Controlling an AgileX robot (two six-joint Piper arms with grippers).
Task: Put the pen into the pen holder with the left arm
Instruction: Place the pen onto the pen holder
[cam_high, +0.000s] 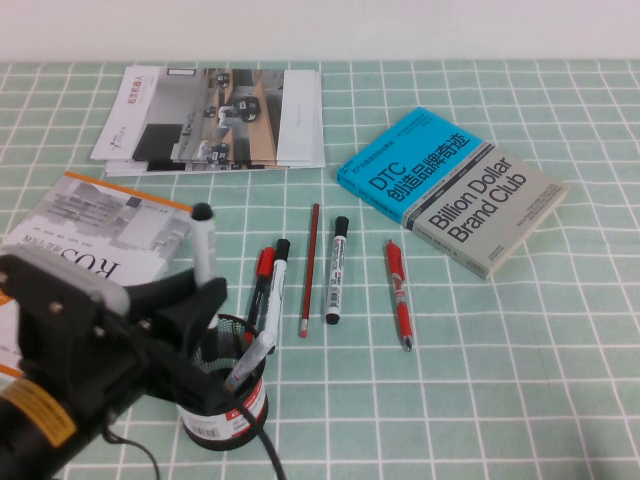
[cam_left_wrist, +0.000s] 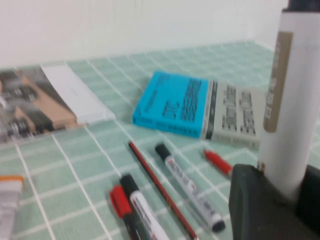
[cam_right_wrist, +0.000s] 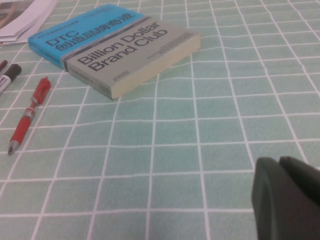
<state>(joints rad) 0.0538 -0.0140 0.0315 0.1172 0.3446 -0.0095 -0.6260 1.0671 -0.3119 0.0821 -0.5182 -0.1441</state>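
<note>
The pen (cam_high: 204, 247) stands upright, black cap up, with my left gripper (cam_high: 207, 291) shut on its lower barrel. In the left wrist view its white barrel (cam_left_wrist: 289, 100) rises from between the black fingers (cam_left_wrist: 257, 205). The pen holder (cam_high: 226, 398), a black mesh cup with a red-and-white band, stands just right of and below the gripper at the table's near left. Another white marker (cam_high: 252, 352) leans inside it. My right gripper (cam_right_wrist: 289, 202) shows only in the right wrist view, low over bare tablecloth, fingers together and empty.
On the cloth beyond the holder lie a red-capped pen (cam_high: 262, 272), a black-capped marker (cam_high: 278, 272), a red pencil (cam_high: 309, 268), a second marker (cam_high: 337, 268) and a red click pen (cam_high: 399, 292). A blue-grey book (cam_high: 450, 185), brochures (cam_high: 215, 118) and a booklet (cam_high: 95, 230) lie farther back.
</note>
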